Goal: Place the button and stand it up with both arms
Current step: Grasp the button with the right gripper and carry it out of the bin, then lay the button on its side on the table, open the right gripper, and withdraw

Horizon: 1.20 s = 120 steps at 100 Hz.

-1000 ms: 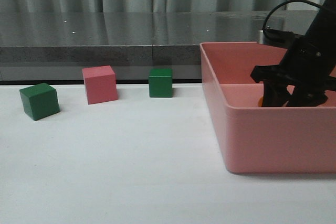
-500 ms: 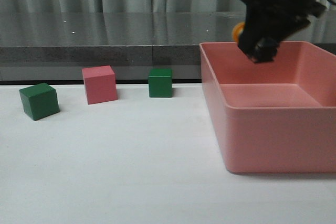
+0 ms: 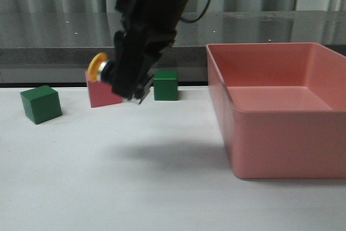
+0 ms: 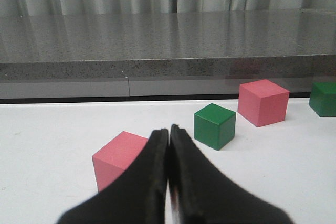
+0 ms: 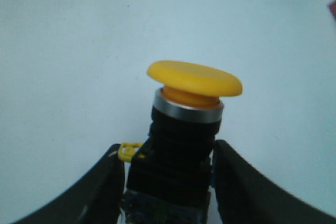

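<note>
1. The right gripper [image 3: 125,86] hangs above the smooth white tabletop [image 3: 135,177], its black fingers [image 5: 100,187] clamped on the button [image 5: 185,129].
2. The button has a glossy yellow mushroom cap, a metal ring and a ribbed black body, tilted toward ten o'clock in the front view.
3. The left gripper [image 4: 169,140] has its tapered matte fingers pressed together, holding nothing.
4. A pink tub [image 3: 281,139] with rounded corners stands at three o'clock.

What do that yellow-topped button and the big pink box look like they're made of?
The button: cap looks like smooth matte yellow plastic, a shiny silver ring under it seems metal, the ribbed black body plastic. The pink box: probably moulded plastic, judging by its even colour, rounded rim and soft sheen.
</note>
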Motion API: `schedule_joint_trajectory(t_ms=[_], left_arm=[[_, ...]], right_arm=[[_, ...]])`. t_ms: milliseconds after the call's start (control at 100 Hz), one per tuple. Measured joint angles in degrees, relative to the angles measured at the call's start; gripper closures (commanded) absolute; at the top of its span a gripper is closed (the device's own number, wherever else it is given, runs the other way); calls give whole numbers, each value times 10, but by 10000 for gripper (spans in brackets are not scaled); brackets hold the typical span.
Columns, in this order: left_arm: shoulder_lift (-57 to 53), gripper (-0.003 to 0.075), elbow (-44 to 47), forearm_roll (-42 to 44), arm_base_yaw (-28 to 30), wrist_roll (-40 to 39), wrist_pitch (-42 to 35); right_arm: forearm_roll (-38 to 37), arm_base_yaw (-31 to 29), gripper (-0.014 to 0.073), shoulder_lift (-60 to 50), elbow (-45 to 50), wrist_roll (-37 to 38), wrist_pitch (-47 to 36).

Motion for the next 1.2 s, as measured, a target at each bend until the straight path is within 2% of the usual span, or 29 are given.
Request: schedule_joint_trajectory(t_ms=[140,350,420,490,660,730,780,980,1050,1120,1200], left_arm=[[0,739,0,0,0,0,0],[0,739,0,0,0,0,0],[0,739,0,0,0,0,0],[0,739,0,0,0,0,0],[0,739,0,0,0,0,0],[0,739,0,0,0,0,0],[0,740,0,0,0,0,0],[0,739,0,0,0,0,0],[0,739,0,0,0,0,0],[0,739,0,0,0,0,0],[0,739,0,0,0,0,0]], right_arm=[[-29,28,695,66,-38,-11,-4],[-55,36,692,116,-62,-14,-6],[-58,36,654,119,-63,-14,-6],[-59,36,550,119,-64,-14,-2],[-59,36,167,119,-64,-14,3],[-59,36,83,119,-64,-14,3],[-59,36,60,119,-64,-14,2],[-59,36,57,119,-77,-14,-1],[-60,36,100,119,-94,-2,9],[-64,36,235,119,-120,20,27],[-67,34,483,119,-153,51,56]])
